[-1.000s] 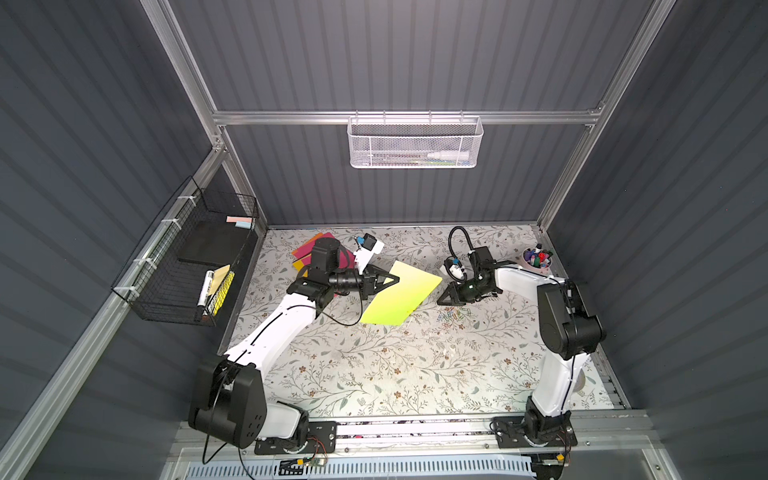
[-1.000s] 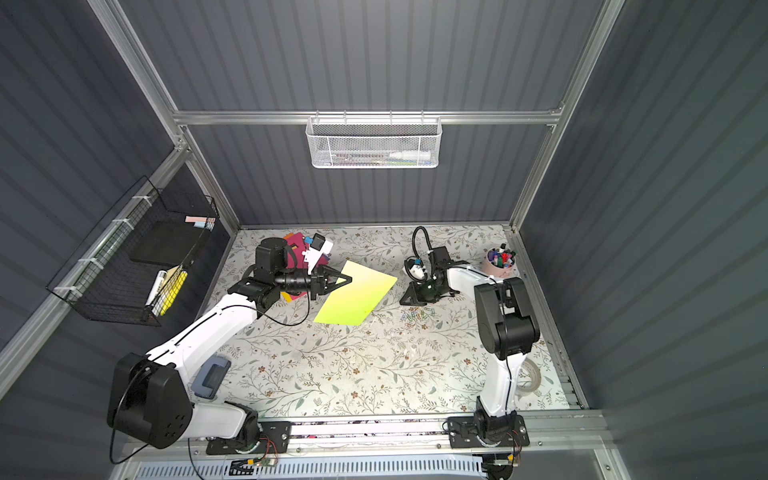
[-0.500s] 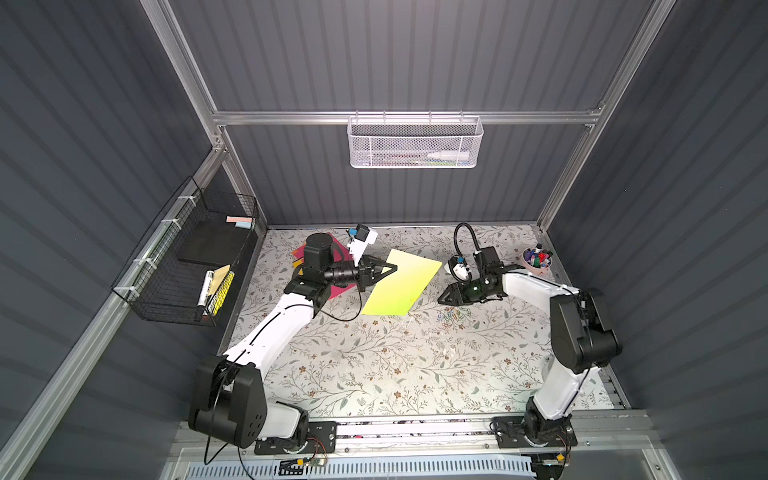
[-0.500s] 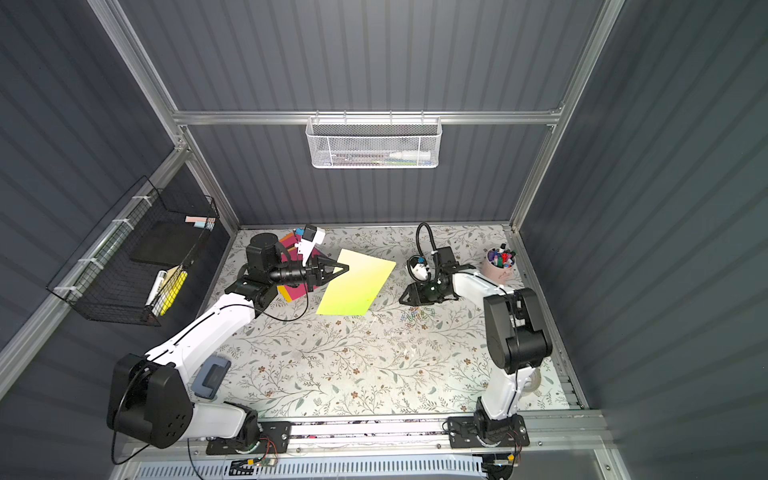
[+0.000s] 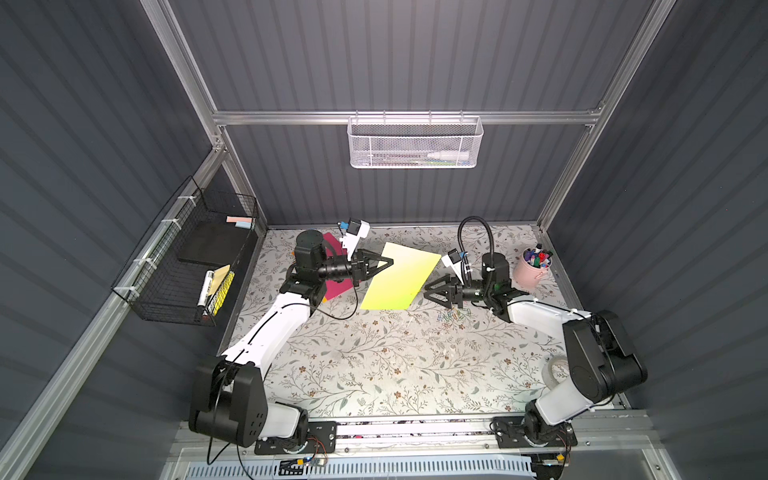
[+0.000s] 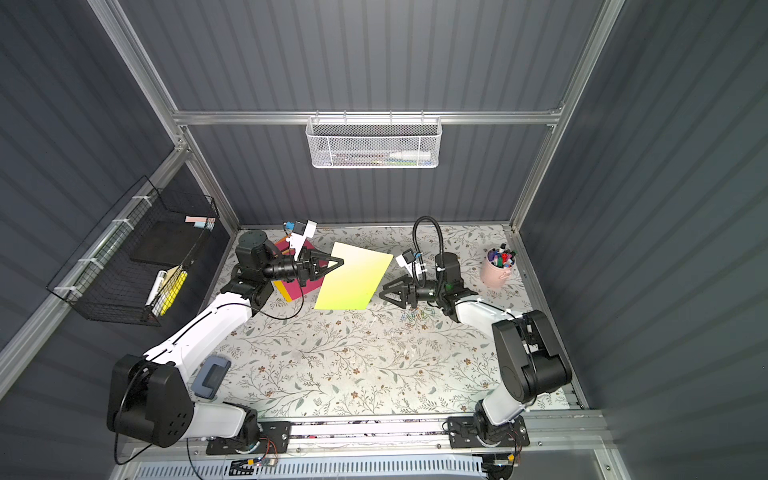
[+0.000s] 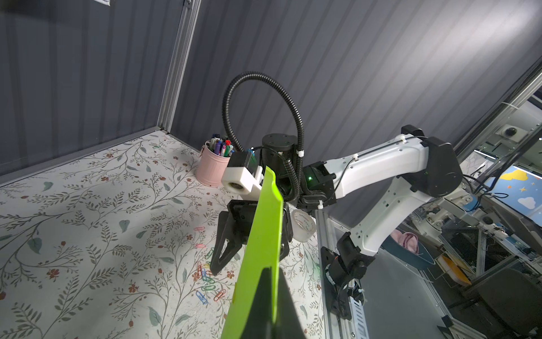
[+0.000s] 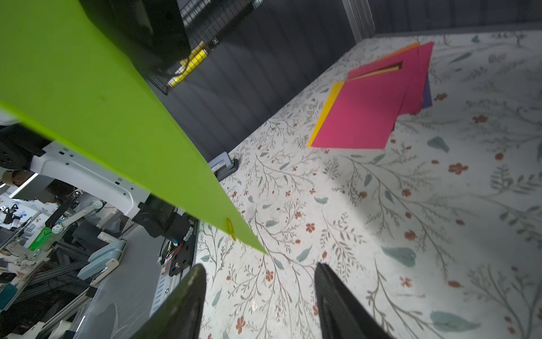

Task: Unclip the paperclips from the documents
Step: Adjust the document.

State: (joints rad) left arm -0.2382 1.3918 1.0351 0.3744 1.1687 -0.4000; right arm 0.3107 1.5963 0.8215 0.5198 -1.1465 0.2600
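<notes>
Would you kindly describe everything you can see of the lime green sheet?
The lime green sheet is a plain, smooth rectangle of paper, slightly bowed. The left gripper pinches one edge, holding it raised and tilted. A yellow paperclip sits on its edge near the far corner. The open right gripper faces that corner, not touching.

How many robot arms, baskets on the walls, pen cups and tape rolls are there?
Robot arms: 2
Wall baskets, one black wire and one white mesh: 2
Pink pen cup: 1
Tape roll: 1
Total: 6
</notes>
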